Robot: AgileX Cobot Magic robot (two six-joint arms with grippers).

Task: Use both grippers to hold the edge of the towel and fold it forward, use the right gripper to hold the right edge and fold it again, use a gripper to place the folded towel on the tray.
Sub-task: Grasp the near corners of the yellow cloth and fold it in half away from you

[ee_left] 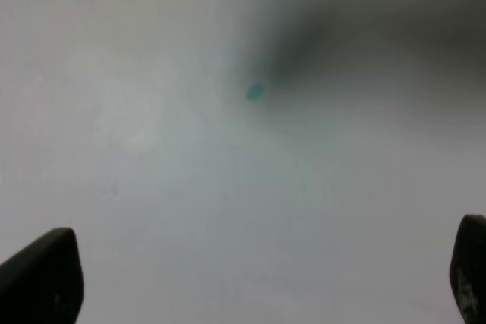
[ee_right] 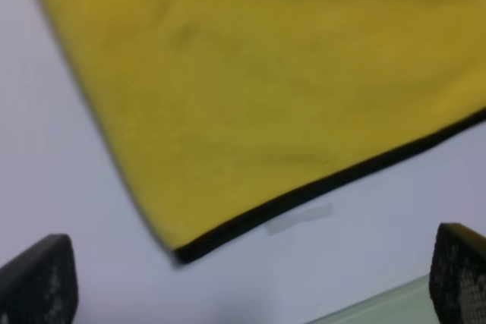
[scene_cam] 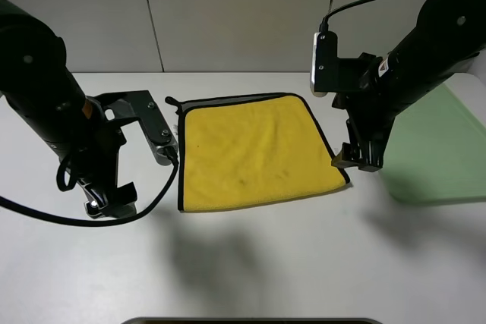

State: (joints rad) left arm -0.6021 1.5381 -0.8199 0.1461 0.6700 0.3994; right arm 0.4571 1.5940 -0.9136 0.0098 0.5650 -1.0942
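Right tool (scene_cam: 358, 158) spread, by towel (scene_cam: 254, 153) corner

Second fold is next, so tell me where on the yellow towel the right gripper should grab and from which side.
The towel is already folded once, so I'd pinch its black-trimmed right edge: the right gripper on the near-right corner it hovers beside, from the right. Both grippers are open; slide one finger under the trim.
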